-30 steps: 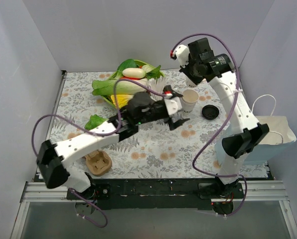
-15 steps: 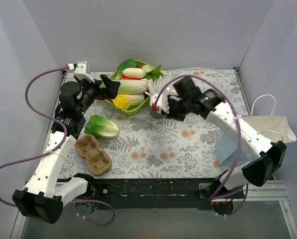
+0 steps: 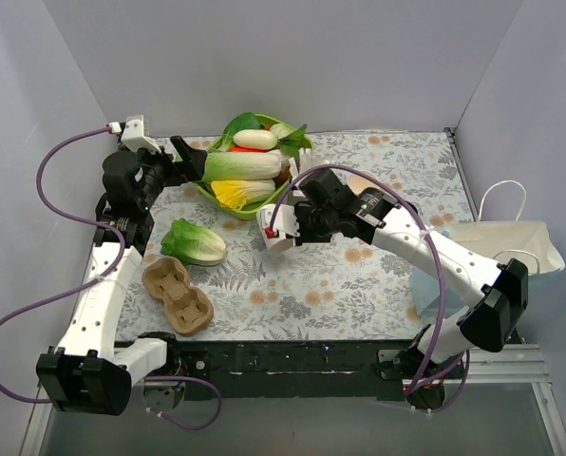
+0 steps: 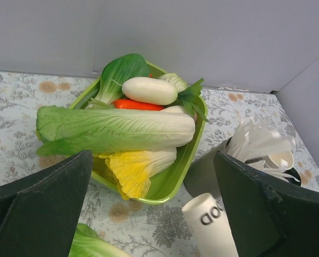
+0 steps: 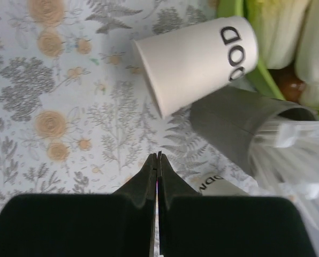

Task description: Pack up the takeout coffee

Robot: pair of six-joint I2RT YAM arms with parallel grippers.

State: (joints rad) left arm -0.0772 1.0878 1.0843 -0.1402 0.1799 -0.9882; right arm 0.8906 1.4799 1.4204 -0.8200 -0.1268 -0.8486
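The cream-white paper cup (image 5: 194,61) with dark lettering lies on its side on the floral cloth, beside the grey metal cup of straws (image 5: 240,128). It also shows in the left wrist view (image 4: 210,227). My right gripper (image 5: 158,156) is shut and empty, its tips over the cloth a short way from the cup. A second lettered cream piece (image 5: 218,184) lies by its right finger. My left gripper (image 4: 154,211) is open and empty, held high by the green bowl (image 4: 173,184). The black lid is hidden. In the top view the right arm (image 3: 378,217) covers the cup.
The green bowl of vegetables (image 3: 228,201) stands at the back. A loose cabbage (image 3: 196,242) and a brown cup carrier (image 3: 177,294) lie at the left. A paper bag (image 3: 516,249) stands off the table's right edge.
The left arm has pulled back from the middle to the far left. The right gripper has moved left and nearer, and now covers the straw cup in the top view.
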